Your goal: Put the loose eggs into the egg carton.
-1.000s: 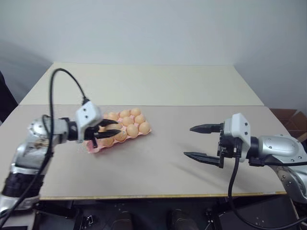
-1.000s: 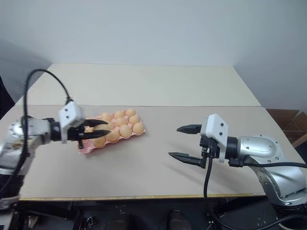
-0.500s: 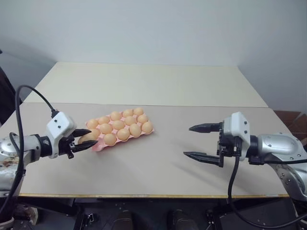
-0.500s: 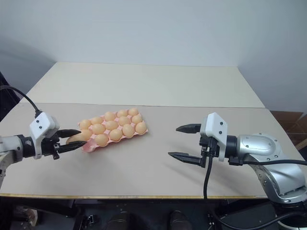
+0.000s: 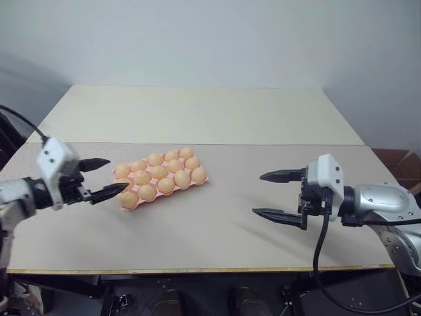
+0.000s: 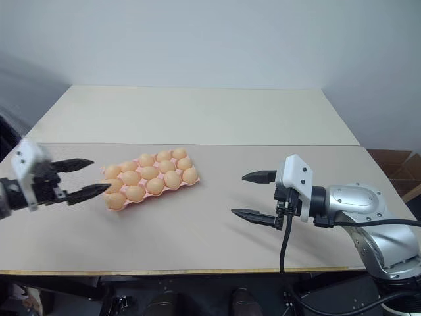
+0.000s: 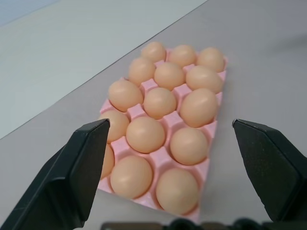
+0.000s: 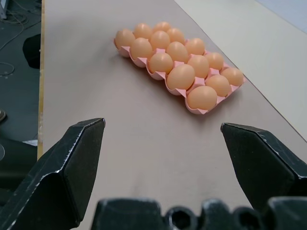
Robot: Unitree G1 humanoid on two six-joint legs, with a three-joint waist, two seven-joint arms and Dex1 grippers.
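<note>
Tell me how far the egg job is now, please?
Done: the carton looks full, an egg in each of its fifteen cups. In hand: nothing; the left gripper and right gripper are open and empty. Left: no loose egg shows on the table.

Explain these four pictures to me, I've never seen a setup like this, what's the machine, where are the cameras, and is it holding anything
This is a humanoid robot with two arms, each ending in a gripper of two black fingers. Two pictures come from cameras in its head, looking down over a table. The other two come from cameras on its wrists, looking out between each gripper's fingers.

On the table lies a pink egg carton with three rows of five cups. Every cup holds a tan egg, and I see no loose eggs on the table.

The left gripper is open beside the carton's near end, holding nothing. The right gripper is open too, empty, well off to the carton's right.
</note>
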